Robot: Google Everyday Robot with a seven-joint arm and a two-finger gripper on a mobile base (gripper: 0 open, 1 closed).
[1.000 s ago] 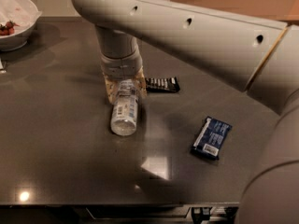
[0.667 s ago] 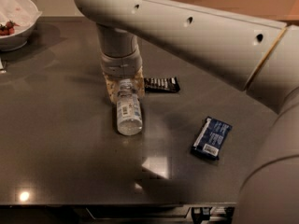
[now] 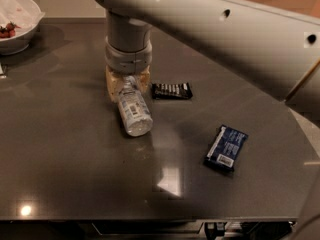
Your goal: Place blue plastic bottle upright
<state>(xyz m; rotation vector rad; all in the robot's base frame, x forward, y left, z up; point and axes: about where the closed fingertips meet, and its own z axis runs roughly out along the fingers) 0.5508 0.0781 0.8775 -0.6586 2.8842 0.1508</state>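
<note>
Arm (image 3: 225, 29) spans from rt, wrist (image 3: 128, 46) vertical, claw (image 3: 129, 84) low at centre-left.

The blue plastic bottle (image 3: 134, 111), small and clear with a white and light-blue label, is held tipped over the dark table (image 3: 75, 174), left of centre, its base pointing toward the near edge. Its cap end sits pinched inside the gripper (image 3: 127, 84), which hangs low just beyond it.
</note>
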